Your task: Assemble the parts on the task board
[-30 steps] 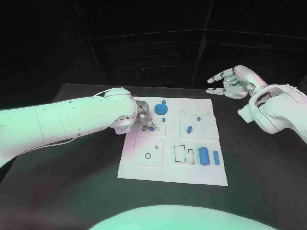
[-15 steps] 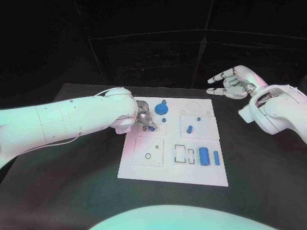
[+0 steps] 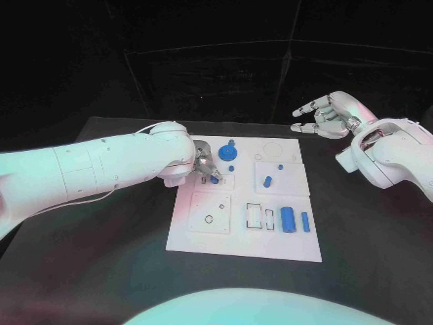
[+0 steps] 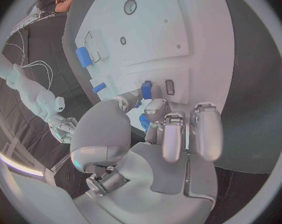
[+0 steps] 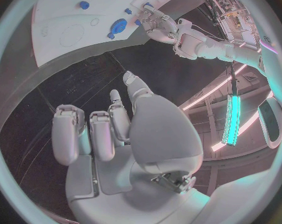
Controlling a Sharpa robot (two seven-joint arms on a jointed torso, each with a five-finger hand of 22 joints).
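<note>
My left robot hand [image 3: 205, 164] is low over the upper-left part of the task board [image 3: 245, 247], fingers curled in close together. In the left wrist view its fingertips [image 4: 152, 106] pinch a small blue part [image 4: 146, 89] that sits at a rectangular recess on the board, with a second blue piece [image 4: 144, 123] showing just behind the fingers. So that robot hand is gripping the small blue part, which touches the board.

My right robot hand [image 3: 326, 116] hangs above the worktop [image 3: 99, 271] past the board's far right corner, well apart from every part. Its fingers are close together and loosely bent, and it holds nothing.

Against the picture from a second ago I see almost no difference — the left robot hand is at the same recess, perhaps a touch further along the board, and the right one has stayed where it was. The loose pieces have not shifted.

On the board, a round blue knob [image 3: 227, 153] stands just beside the left hand, a small blue peg [image 3: 267, 181] lies in the right-hand square panel, and a blue cylinder [image 3: 287, 219] with a thinner blue bar [image 3: 305, 222] beside it lies near the right edge. The near half of the board also carries a square panel with two round holes [image 3: 209, 219] and two slot outlines. The worktop shows dark bare surface on both sides of the board.
</note>
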